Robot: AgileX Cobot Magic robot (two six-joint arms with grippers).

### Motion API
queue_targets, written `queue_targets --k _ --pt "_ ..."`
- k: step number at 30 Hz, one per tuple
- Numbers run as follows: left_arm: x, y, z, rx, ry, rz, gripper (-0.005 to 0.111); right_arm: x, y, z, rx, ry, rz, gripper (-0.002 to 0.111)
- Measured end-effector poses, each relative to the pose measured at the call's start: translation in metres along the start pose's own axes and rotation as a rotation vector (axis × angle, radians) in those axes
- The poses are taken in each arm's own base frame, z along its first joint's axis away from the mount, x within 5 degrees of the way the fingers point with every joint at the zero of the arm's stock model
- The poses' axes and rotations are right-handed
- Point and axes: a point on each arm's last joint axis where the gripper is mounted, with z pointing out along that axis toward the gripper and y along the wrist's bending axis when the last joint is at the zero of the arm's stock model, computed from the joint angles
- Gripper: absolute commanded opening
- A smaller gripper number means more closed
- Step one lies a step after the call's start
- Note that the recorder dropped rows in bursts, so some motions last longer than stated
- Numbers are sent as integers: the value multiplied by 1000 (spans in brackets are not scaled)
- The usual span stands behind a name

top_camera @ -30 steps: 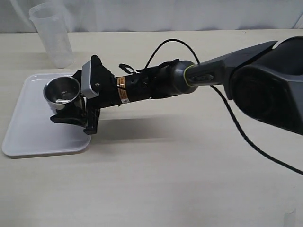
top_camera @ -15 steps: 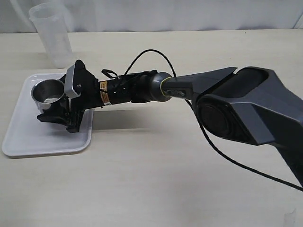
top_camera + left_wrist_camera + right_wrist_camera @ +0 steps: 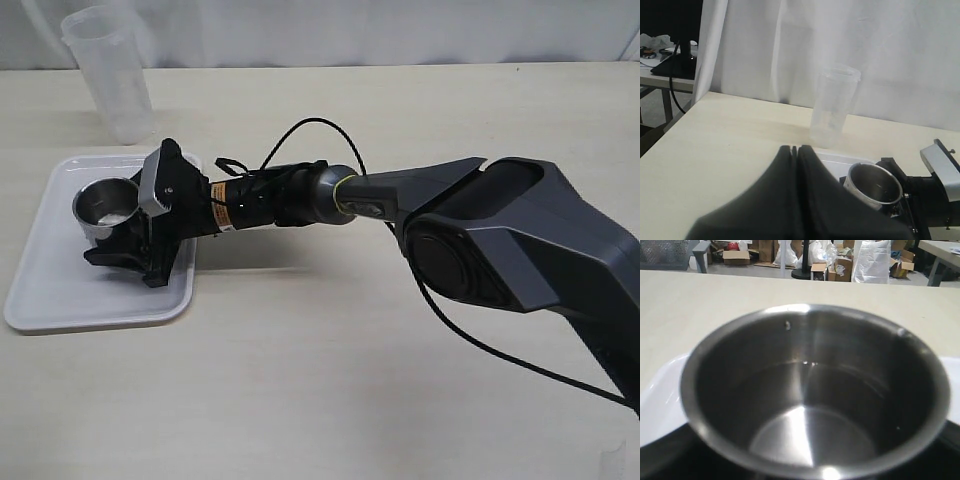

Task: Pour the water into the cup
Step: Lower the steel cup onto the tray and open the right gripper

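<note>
Finds steel cup [image 3: 103, 203] clamped in right gripper [image 3: 120, 250] low over white tray [image 3: 60, 290], contact unclear, left gripper [image 3: 797, 200] pinched together and empty, translucent beaker [image 3: 108, 75] upright just beyond tray; judges cup placement in hand, next calling for release and beaker grasp.

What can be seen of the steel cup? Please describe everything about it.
The cup is short, round, handleless, of brushed silver-grey steel with a shiny inside and a few specks on the wall. It stands nearly upright over the white tray, gripped low on its sides by the right gripper. Whether its base touches the tray is unclear.
</note>
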Motion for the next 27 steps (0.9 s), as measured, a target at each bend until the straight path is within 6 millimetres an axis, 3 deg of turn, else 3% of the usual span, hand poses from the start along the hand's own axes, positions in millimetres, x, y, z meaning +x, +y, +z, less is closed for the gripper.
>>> queue_targets --k 3,5,27 --pt "0 0 0 0 0 0 0 0 0 0 0 0 0 69" --pt "0 0 0 0 0 0 0 0 0 0 -1 -1 0 73" --pt "0 0 0 0 0 -2 0 -9 -2 -1 -1 -30 -2 77"
